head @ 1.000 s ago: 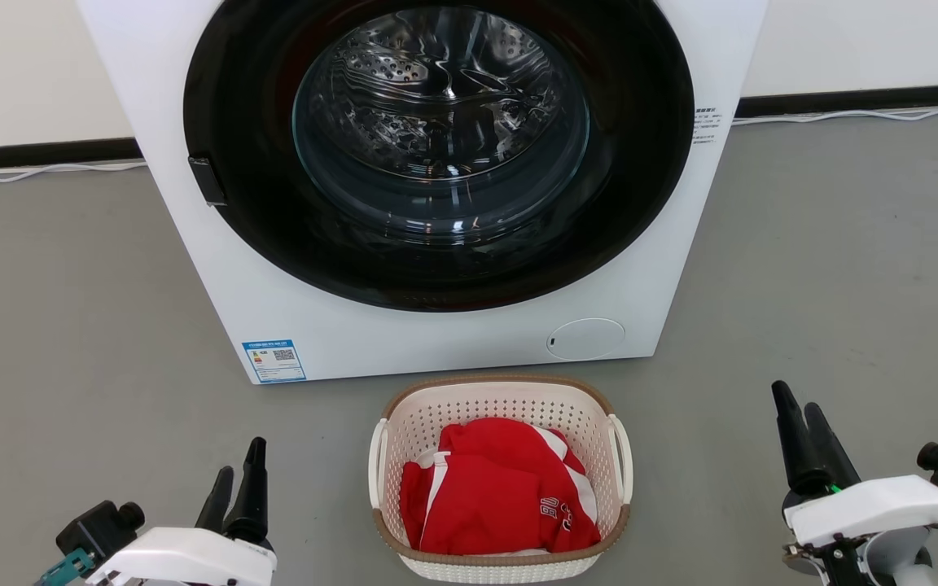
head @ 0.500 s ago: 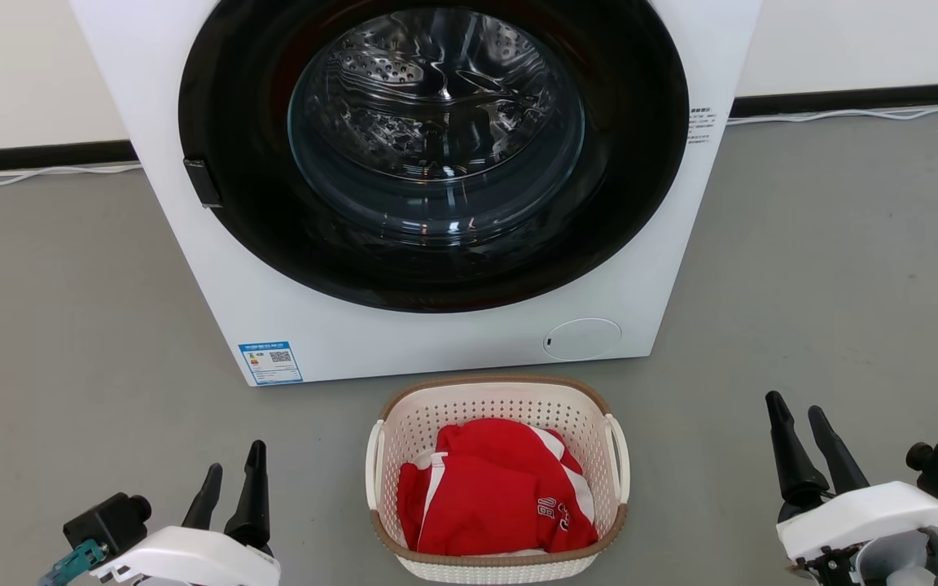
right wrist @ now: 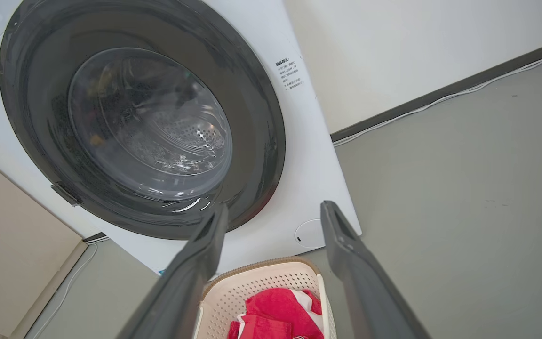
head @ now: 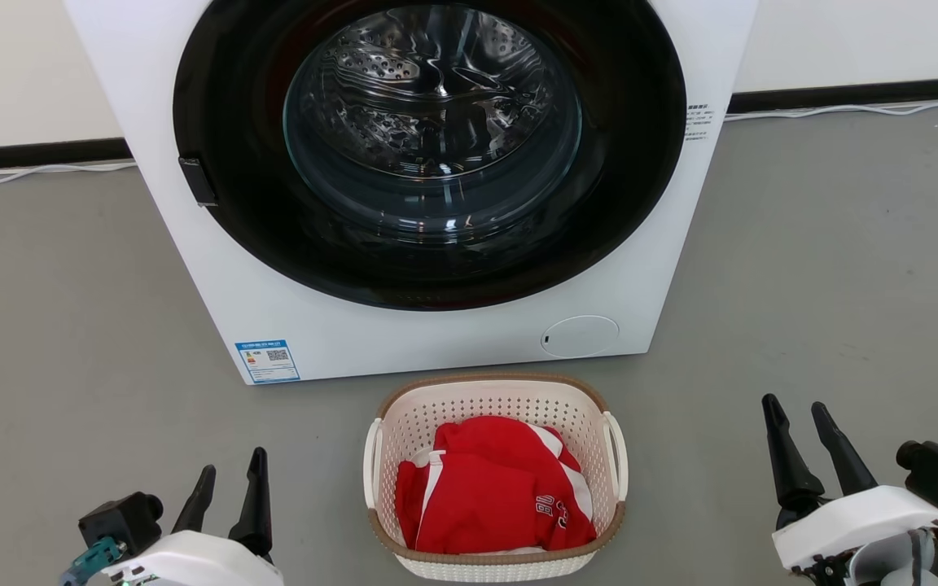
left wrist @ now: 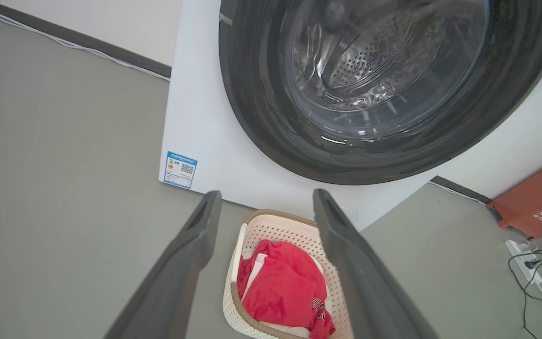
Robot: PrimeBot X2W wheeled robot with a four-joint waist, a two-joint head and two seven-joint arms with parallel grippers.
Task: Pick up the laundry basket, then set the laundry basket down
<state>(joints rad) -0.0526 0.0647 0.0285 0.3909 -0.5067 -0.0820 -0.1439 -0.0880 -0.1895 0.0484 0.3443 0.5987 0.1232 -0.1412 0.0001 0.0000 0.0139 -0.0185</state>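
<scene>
The laundry basket (head: 493, 404) stands on the grey floor (head: 70, 325), just in front of the white washing machine (head: 404, 346) and below its round glass door. A crumpled red and white garment (head: 489, 505) lies inside it.

At the left, the left end effector (head: 232, 462) hangs above the floor, well apart from the basket. Its two dark fingers are spread, holding nothing and touching nothing. In the left wrist view most of the basket shows in the gap between those fingers.

The basket sits between the two arms, with both of its white loop handles free.

At the right, the right end effector (head: 793, 402) is also well apart from the basket. Its fingers are likewise spread wide and empty, pointing toward the machine. In the right wrist view the basket's brown far rim and part of the garment show between its fingers at the bottom edge.
</scene>
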